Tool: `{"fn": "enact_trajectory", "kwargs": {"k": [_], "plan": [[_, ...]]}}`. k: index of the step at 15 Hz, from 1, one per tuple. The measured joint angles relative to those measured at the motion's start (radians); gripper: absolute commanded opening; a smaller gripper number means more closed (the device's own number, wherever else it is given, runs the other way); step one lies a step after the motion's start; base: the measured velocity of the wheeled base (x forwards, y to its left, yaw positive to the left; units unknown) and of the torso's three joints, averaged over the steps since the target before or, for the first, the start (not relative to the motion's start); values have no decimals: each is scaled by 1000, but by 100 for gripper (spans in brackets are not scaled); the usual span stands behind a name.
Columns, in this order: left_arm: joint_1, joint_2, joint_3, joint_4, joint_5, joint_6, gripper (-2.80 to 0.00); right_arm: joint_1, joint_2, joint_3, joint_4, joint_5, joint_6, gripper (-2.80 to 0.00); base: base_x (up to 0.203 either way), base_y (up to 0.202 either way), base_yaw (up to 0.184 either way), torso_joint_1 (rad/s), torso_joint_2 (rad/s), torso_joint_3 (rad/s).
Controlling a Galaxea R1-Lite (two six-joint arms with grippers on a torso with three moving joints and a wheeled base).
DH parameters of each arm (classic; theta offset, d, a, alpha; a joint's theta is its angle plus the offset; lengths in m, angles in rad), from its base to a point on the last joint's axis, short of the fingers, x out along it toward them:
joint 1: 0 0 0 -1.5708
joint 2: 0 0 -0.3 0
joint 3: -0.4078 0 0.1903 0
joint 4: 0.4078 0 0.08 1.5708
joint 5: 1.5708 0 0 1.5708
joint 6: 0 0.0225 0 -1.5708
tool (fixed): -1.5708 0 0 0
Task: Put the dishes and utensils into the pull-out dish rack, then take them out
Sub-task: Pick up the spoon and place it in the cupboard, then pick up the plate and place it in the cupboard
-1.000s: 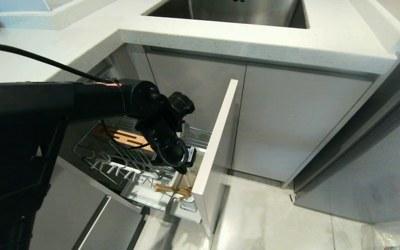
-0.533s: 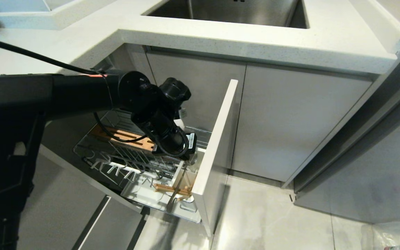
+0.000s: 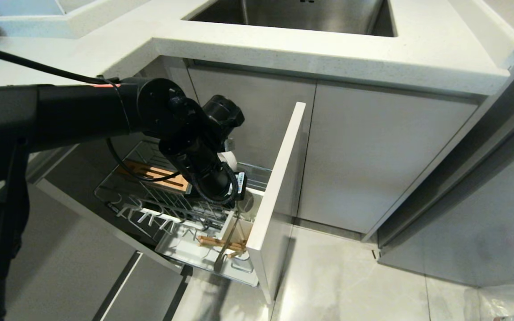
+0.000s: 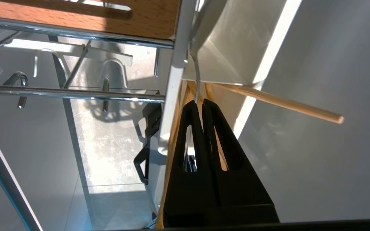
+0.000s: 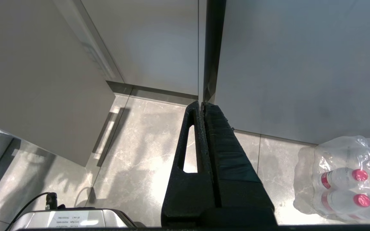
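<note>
The left gripper [image 4: 201, 103] is clenched on the thin shiny metal spoon handle [image 4: 197, 84] above the white plastic utensil cup [image 3: 237, 230] of the chrome wire pull-out dish rack [image 3: 163, 200], beside light wooden chopsticks [image 4: 287, 103]. The right gripper [image 5: 201, 104] hangs clenched over the floor.

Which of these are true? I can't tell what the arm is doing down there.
1. The pull-out dish rack is open. True.
2. The left gripper is wide open. False: it is shut on the metal spoon by its thin handle.
3. Wooden chopsticks are at the rack's front end. True.
4. The right gripper holds a chopstick. False: it is shut on nothing, above the floor.
</note>
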Motion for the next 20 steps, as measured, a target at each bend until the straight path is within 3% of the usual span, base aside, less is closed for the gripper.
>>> {"fn": "enact_trajectory", "kwargs": {"k": [4, 5, 10, 20], "plan": [[-17, 2, 1, 25, 2, -30, -280, 0, 0, 0, 0, 0, 0, -280, 0, 0, 0, 0, 0, 0], [-19, 4, 1, 28, 3, -33, 0, 0, 0, 0, 0, 0, 0, -280, 0, 0, 0, 0, 0, 0], [-40, 37, 2, 29, 18, -111, 0, 0, 0, 0, 0, 0, 0, -280, 0, 0, 0, 0, 0, 0], [-50, 91, 0, 18, 19, -117, 0, 0, 0, 0, 0, 0, 0, -280, 0, 0, 0, 0, 0, 0]]}}
